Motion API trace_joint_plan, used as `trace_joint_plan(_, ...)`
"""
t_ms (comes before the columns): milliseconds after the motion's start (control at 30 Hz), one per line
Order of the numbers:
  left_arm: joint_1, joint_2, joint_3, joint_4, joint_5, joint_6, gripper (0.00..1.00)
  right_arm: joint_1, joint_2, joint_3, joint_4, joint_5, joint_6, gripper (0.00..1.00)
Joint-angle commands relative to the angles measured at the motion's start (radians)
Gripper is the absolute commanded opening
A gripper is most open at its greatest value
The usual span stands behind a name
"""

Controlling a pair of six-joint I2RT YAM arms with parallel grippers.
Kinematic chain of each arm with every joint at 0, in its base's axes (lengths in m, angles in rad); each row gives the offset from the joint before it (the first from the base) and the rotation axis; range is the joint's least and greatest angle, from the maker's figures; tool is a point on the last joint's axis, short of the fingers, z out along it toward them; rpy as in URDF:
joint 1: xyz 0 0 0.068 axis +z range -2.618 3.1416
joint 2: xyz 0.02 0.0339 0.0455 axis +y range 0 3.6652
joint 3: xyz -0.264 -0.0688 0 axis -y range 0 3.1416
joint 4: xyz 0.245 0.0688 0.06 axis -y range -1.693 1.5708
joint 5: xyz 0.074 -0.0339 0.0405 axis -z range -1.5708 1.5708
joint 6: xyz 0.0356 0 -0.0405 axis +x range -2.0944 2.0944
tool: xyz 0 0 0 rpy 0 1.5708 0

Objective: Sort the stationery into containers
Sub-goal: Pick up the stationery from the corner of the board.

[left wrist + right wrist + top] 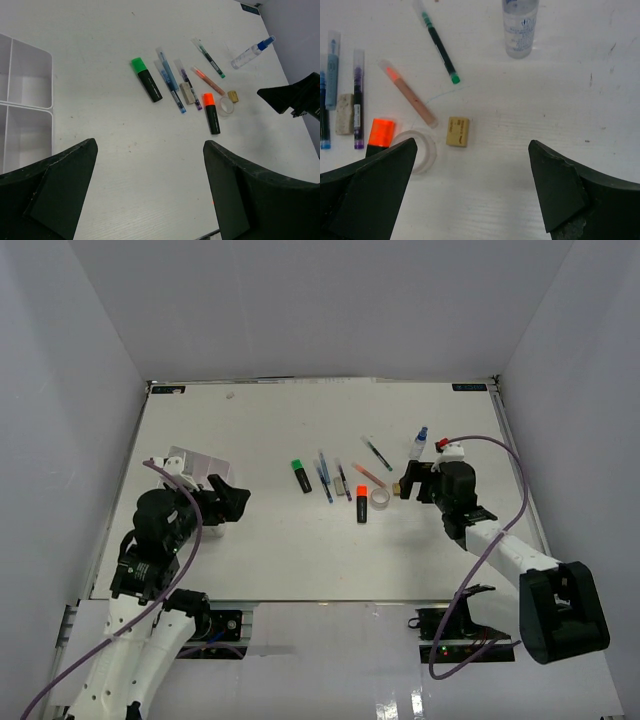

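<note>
The stationery lies loose mid-table: a green-capped highlighter [301, 476], an orange-capped highlighter [362, 504], thin pens [325, 475], a clear tape roll [380, 497] and a blue-capped bottle [418, 443]. The white divided tray [190, 462] stands at the left, its compartments [27, 75] showing bare. My left gripper [150, 145] is open over bare table between tray and stationery. My right gripper [472, 145] is open just near of a tan block [458, 131], with the tape roll [417, 150] by its left finger. A grey block [344, 114] sits among the pens.
White walls enclose the table on three sides. The green pen [440, 47] and pink pen [407, 92] lie slanted beyond the tan block. The bottle [520, 27] stands toward the far right. The right gripper [292, 97] shows at the right of the left wrist view.
</note>
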Motion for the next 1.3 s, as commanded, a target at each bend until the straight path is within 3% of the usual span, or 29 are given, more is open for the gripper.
trace_joint_plan(0,-0.004,-0.009,-0.054,0.103,0.031,0.032,0.98,-0.002,0.082,0.039,0.302,0.067,-0.06,1.0)
trace_joint_plan(267,-0.004,-0.104,-0.181,0.157,0.029,0.044,0.98,-0.019,0.297,0.121,0.456,0.094,-0.083,0.94)
trace_joint_plan(467,-0.004,-0.13,-0.183,0.172,0.037,0.045,0.98,-0.048,0.406,0.164,0.528,0.104,-0.068,0.9)
trace_joint_plan(867,-0.004,-0.11,-0.183,0.174,0.026,0.049,0.98,-0.092,0.521,0.288,0.462,0.061,-0.026,0.89)
trace_joint_plan(1133,-0.004,-0.112,-0.184,0.172,0.023,0.052,0.98,-0.123,0.564,0.349,0.41,0.016,0.0,0.68)
trace_joint_plan(1267,-0.004,-0.113,-0.184,0.172,0.021,0.05,0.98,-0.129,0.581,0.375,0.382,0.003,0.003,0.66)
